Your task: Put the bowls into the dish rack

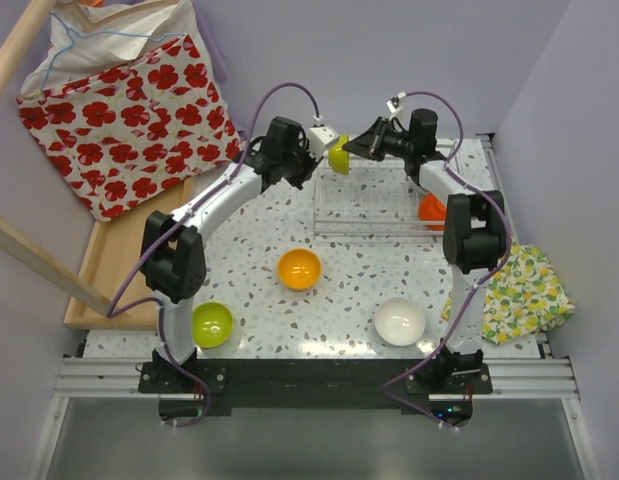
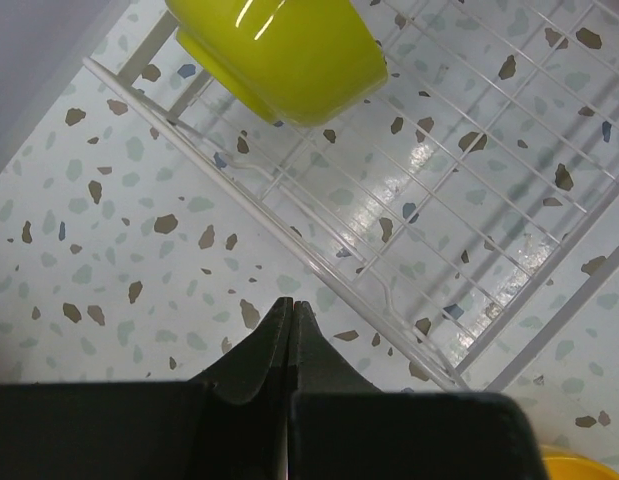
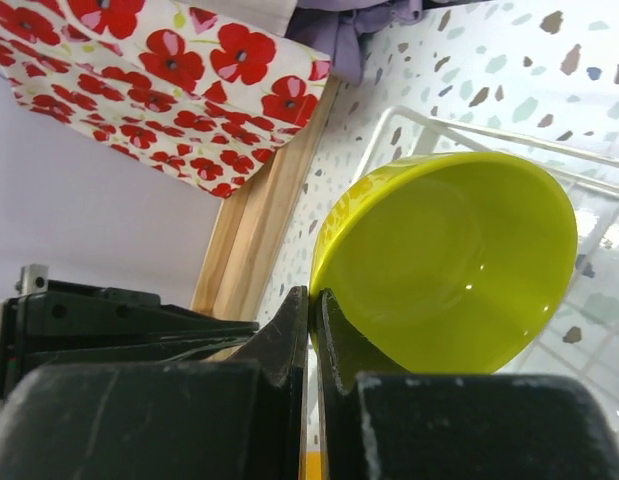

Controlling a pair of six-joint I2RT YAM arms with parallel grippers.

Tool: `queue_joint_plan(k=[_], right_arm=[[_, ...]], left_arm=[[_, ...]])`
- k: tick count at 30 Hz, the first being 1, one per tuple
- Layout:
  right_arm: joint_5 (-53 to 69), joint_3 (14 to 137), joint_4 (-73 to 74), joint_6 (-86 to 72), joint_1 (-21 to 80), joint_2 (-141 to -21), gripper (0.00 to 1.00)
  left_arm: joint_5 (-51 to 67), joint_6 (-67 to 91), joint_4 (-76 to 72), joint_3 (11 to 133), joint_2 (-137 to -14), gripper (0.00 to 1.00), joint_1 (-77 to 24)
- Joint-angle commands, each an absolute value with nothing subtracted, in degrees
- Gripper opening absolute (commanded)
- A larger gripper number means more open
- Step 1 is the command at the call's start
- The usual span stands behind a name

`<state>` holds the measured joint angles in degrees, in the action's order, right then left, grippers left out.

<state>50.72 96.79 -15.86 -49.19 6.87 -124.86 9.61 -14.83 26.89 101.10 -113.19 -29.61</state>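
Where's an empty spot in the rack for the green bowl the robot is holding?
The middle of the dish rack is bare, between the held green bowl at its far left corner and the red-orange bowl at its right end. Only that right end is crowded.

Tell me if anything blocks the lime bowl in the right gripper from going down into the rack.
Nothing visible does. The right gripper holds the lime green bowl by its rim over the left end of the dish rack, where the wire is bare. The red-orange bowl sits at the right end; the left gripper, shut, hangs outside the rim.
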Motion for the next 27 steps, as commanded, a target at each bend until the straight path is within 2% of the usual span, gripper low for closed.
queue_joint_plan(k=[1, 27], right_arm=[[52.91, 101.34, -18.90, -50.98, 5.71, -126.03, 0.00], [50.98, 98.88, -9.06, -44.75, 2.20, -129.99, 0.00]], left_arm=[[9.76, -16.44, 24.44, 104.41, -113.82, 0.00, -29.62], [9.84, -16.26, 24.43, 107.40, -117.77, 0.00, -30.50]])
